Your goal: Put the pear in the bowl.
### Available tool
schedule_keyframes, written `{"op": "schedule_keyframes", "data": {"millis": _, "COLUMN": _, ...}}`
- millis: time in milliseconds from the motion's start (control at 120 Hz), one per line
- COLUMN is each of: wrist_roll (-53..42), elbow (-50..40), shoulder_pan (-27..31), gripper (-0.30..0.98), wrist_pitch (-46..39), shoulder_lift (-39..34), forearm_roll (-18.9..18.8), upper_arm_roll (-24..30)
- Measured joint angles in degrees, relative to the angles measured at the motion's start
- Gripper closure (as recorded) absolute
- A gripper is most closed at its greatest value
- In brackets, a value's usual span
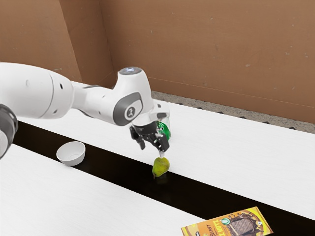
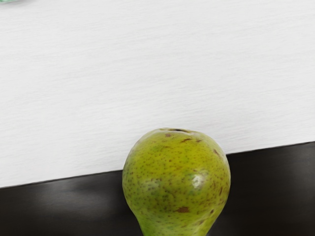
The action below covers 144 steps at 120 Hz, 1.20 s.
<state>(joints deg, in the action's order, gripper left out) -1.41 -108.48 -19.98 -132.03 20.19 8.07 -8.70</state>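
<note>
Pear (image 1: 161,167) is positioned on the dark strip (image 1: 113,172) of the surface (image 1: 88,201), below the widely opened, empty end effector (image 1: 152,151), with centering, lowering and a grasp apparently needed before the bowl (image 1: 72,155) is approached.

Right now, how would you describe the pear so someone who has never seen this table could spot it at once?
Find the white table and the dark strip running across it. Just under the pincer, near the strip's edge, is a yellow-green pear with brown flecks. Unlike the plain white bowl and the flat orange-yellow box, it is speckled and narrows toward one end.
</note>
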Motion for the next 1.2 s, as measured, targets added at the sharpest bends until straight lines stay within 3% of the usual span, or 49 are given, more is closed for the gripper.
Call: {"op": "schedule_keyframes", "data": {"millis": 1200, "wrist_roll": -3.6, "elbow": 7.53, "shoulder_pan": -0.96, "gripper": 0.03, "wrist_pitch": -0.19, "shoulder_lift": 11.81, "forearm_roll": 1.19, "upper_arm_roll": 0.13}}
